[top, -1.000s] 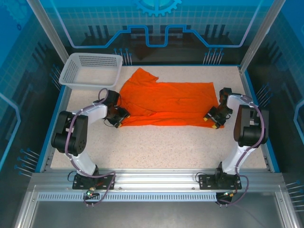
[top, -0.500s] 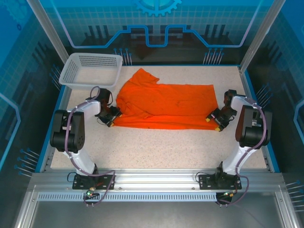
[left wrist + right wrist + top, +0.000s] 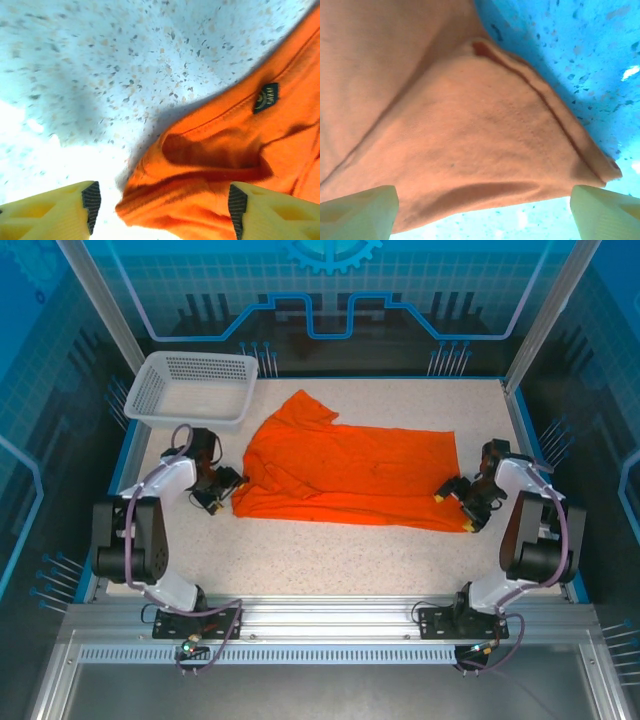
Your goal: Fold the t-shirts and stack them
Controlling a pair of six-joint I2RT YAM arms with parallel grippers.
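Orange t-shirt [image 3: 350, 475] nearer, flatter, lightly wrinkled.

The top camera looks steeply down from high on the near side of the shirt [image 3: 350, 475], taking in the whole worktop [image 3: 330, 550]. The left wrist camera sits very close at the shirt's collar end, behind the left claw [image 3: 164, 202]. The right wrist camera, behind the right claw [image 3: 484, 200], crowds the opposite corner. All share the shirt.
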